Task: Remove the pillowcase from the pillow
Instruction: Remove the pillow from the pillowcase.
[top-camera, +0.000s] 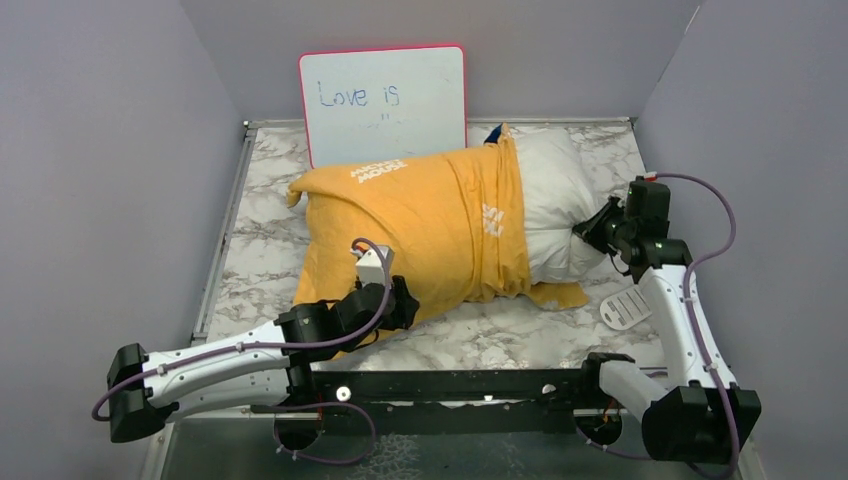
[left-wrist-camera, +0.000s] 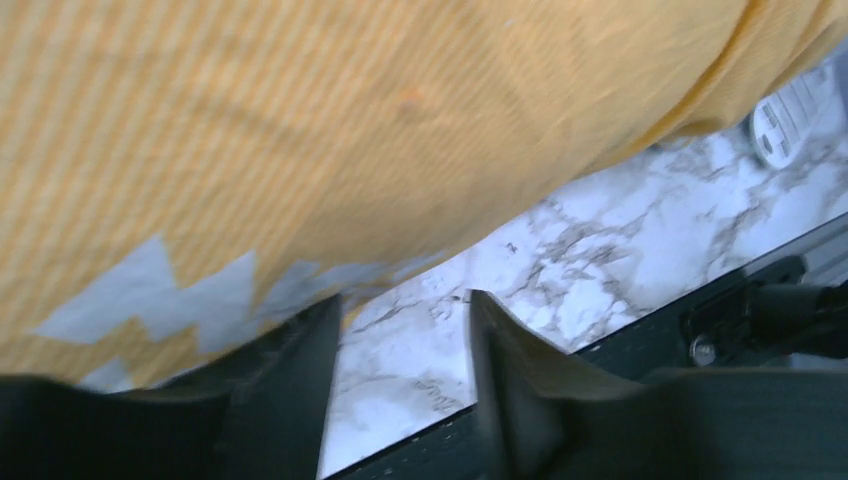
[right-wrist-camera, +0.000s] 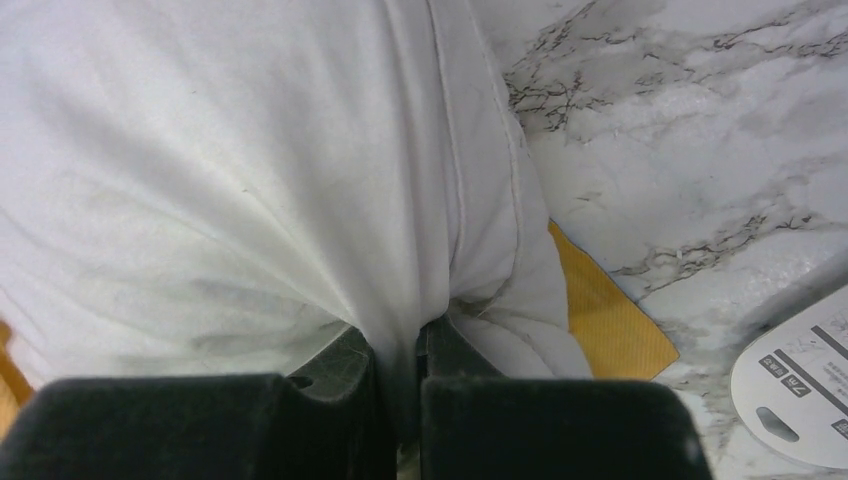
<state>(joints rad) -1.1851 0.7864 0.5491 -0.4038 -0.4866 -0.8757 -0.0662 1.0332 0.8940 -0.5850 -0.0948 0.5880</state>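
Note:
The yellow-orange pillowcase (top-camera: 420, 225) covers the left two thirds of the white pillow (top-camera: 553, 190), whose right end sticks out bare. A small flap of the pillowcase (right-wrist-camera: 600, 320) lies on the table under that end. My right gripper (top-camera: 585, 232) is shut on a pinch of the pillow's white fabric (right-wrist-camera: 300, 180) at its right edge; in the right wrist view my right gripper (right-wrist-camera: 398, 340) has the cloth bunched between its fingers. My left gripper (top-camera: 400, 305) sits at the pillowcase's near left edge. In the left wrist view my left gripper (left-wrist-camera: 405, 305) is open, with only marble between its fingers and the pillowcase (left-wrist-camera: 350, 130) just beyond them.
A pink-framed whiteboard (top-camera: 383, 100) leans on the back wall behind the pillow. A small white slotted disc (top-camera: 627, 306) lies on the marble table (top-camera: 500, 335) near the right arm. Grey walls close in both sides. A black rail (top-camera: 450, 385) runs along the near edge.

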